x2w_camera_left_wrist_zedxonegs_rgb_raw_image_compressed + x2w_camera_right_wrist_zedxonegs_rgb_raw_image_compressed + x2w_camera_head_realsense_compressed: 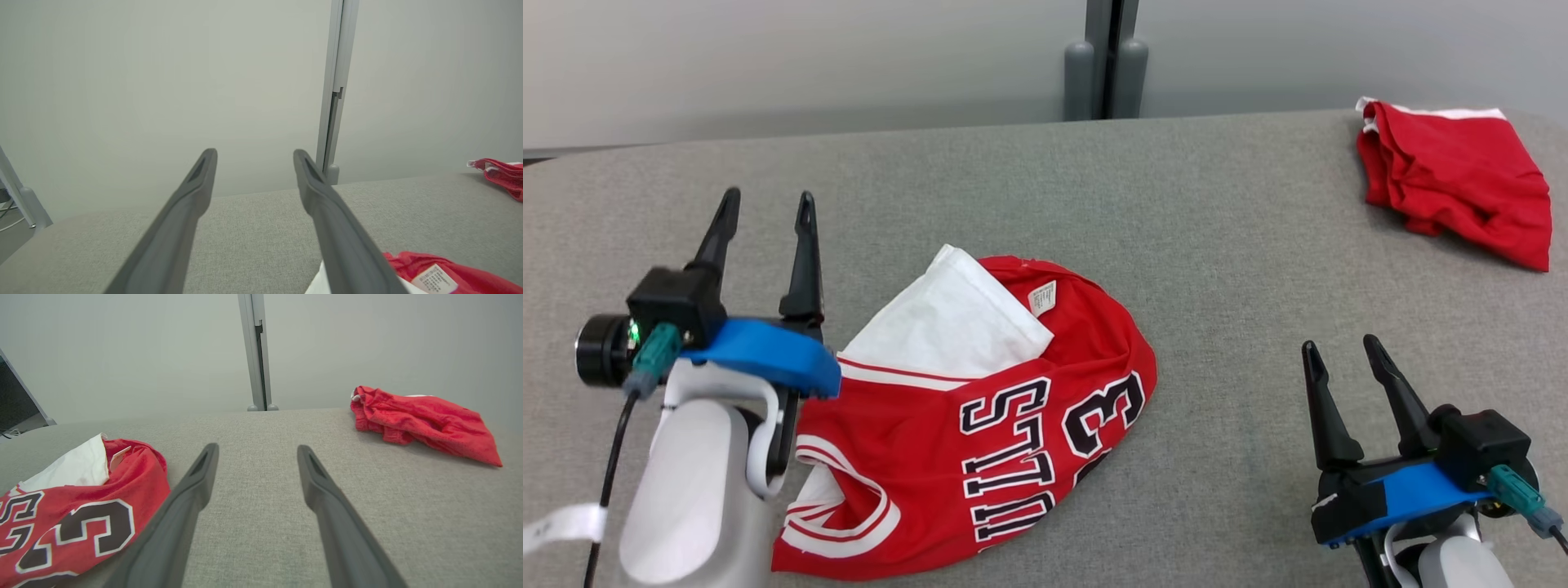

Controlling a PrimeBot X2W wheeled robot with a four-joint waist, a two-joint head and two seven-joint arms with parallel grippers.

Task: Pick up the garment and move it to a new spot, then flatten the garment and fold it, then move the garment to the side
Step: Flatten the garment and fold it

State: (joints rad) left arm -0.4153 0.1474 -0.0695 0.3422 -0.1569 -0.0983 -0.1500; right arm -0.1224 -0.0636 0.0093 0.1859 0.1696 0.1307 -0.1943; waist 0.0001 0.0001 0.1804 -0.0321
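This looks like a robot lab or test room, not a home. A bench [1217, 245] covered in plain grey fabric stands against bare pale wall panels [768, 57] joined by a grey metal post [1104, 57]. A dark screen [12, 400] stands off to one side, and loose cables [8, 208] lie beyond the bench's edge.

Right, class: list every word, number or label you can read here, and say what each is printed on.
"ULLS": sideways on the red jersey; what precedes it can't be made out.
"3": on the same jersey; a second digit is mostly folded under.
White care label on the jersey: print too small to read.
Other red garment: no text seen.
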